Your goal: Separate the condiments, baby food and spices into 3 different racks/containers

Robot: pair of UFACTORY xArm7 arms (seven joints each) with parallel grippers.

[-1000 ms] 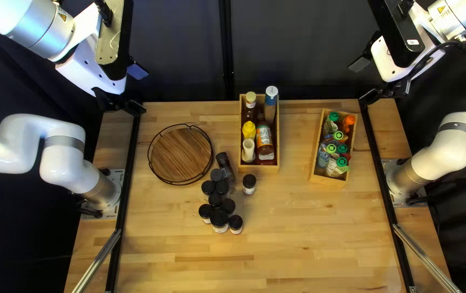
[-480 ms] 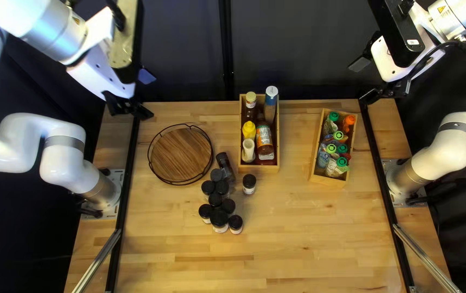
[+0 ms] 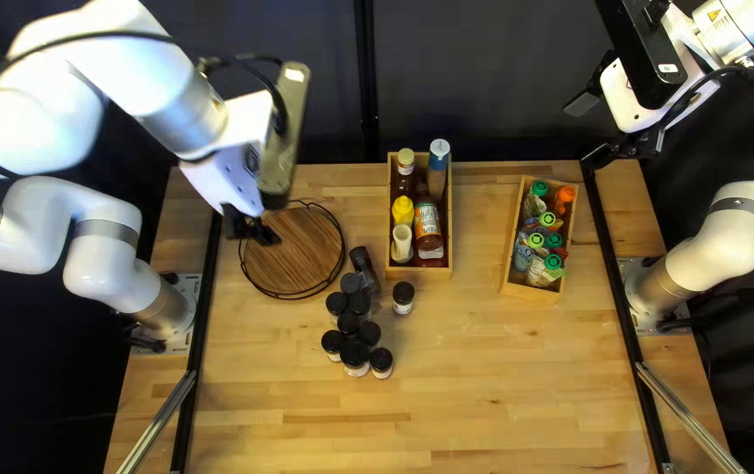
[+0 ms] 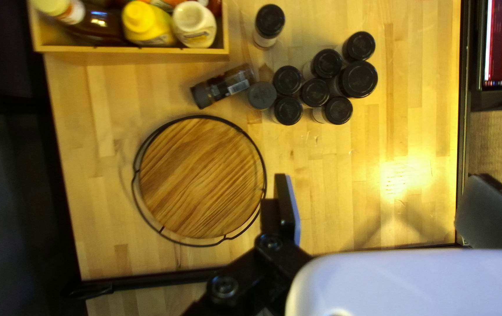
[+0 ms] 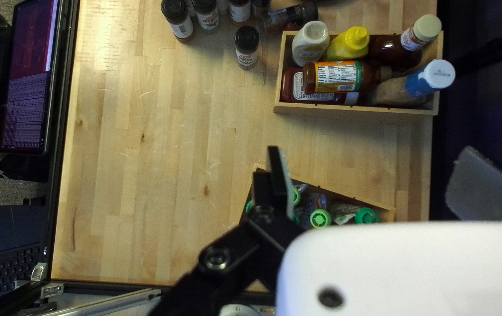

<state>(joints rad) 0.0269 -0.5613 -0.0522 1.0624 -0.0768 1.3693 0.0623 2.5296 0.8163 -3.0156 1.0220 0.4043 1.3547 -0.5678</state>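
Although it carries nothing, my left gripper (image 4: pixel 380 177) comes first: fingers spread well apart, raised near the left side of the tray in the top left view.

Next, one round wooden tray (image 3: pixel 293 259), black wire rim, no jar on it; by my judgement the third holder, meant for spices.

Next, spices, ten dark-capped jars, none yet racked, so this whole group is left to do. Eight stand upright in a tight cluster (image 3: pixel 348 322) on the tabletop (image 3: pixel 482 377); one fallen jar (image 3: pixel 364 263) lies on its side between tray and condiment crate; one lone jar (image 3: pixel 403 298) stands upright to the cluster's right.

Next, one wooden condiment crate (image 3: pixel 421 273), holding assorted bottles, among them a yellow squeeze bottle (image 3: pixel 402 210) and a blue-necked bottle (image 3: pixel 437 167). Condiments look done.

Next, one wooden baby-food crate (image 3: pixel 530 292), set askew, packed with pouches under green and orange caps. Baby food looks done.

Last, my right gripper (image 5: pixel 370 148), raised at the far right, fingers wide apart, nothing between them.
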